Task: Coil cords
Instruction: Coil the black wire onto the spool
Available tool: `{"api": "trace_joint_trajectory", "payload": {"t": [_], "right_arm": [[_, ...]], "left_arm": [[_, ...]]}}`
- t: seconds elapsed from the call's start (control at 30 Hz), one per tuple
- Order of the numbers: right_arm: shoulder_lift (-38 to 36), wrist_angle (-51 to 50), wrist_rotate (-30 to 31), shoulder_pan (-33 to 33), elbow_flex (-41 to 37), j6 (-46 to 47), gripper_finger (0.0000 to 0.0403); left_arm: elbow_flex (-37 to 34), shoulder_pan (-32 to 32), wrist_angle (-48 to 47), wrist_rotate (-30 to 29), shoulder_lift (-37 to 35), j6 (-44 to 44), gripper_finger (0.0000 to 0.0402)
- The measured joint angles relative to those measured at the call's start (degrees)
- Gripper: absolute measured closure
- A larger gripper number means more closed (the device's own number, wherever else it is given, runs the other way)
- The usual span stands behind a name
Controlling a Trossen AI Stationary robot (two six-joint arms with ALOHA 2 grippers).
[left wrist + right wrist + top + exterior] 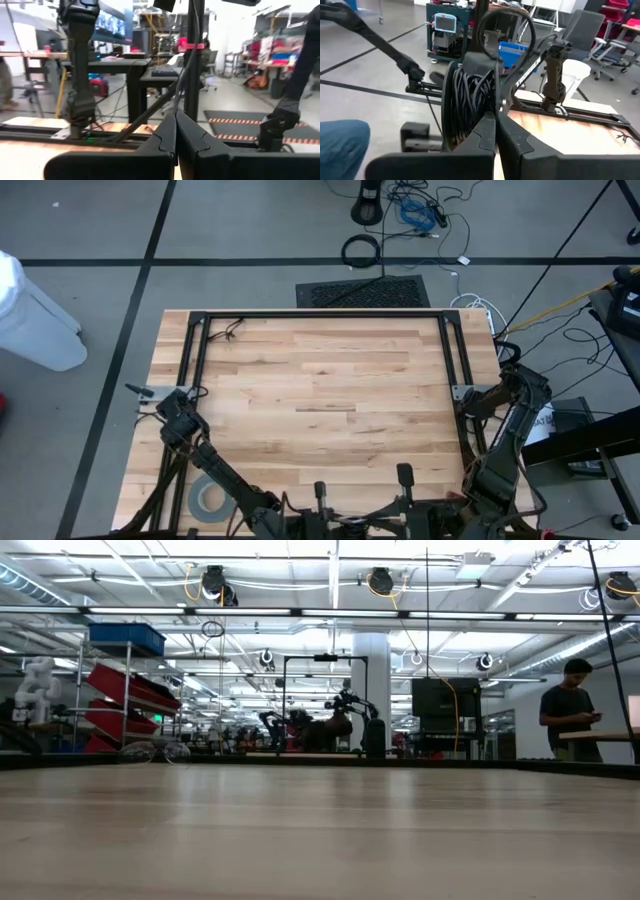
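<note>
Both arms are pulled back at the edges of the wooden table (320, 390), and both are holding the cord. The left gripper (175, 131) sits near the middle of the near edge, and its two fingers are pressed together with a thin strand of the cord between them. The right gripper (496, 131) sits beside it, with its fingers shut on the coil of cord. The cord (232, 330) is a black coil held up at the near edge of the table. It is right at both grippers. The left one has a strand of it, so it looks like the one to go. To do this step well, that gripper should keep its grip on the strand so the cord does not slip out. Then it can lead the cord round in neat loops. I cannot tell where the cord ends. A grey tape roll (208, 500) by the near edge is partly covered by the left arm. The low view shows only bare table and the room behind, with a person far off on the right.
</note>
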Motion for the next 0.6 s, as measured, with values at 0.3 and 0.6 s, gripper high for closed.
{"api": "trace_joint_trajectory", "payload": {"t": [0.3, 0.6], "right_arm": [[0.0, -4.4, 0.2, 0.9, 0.0, 4.6, 0.0403], [0.0, -9.7, -1.5, 0.9, 0.0, 8.9, 0.0403]], "left_arm": [[0.0, -3.2, -11.1, -8.0, -5.6, -0.5, 0.0400], [0.0, -5.5, -26.7, -16.5, -10.9, -8.6, 0.0400]]}}
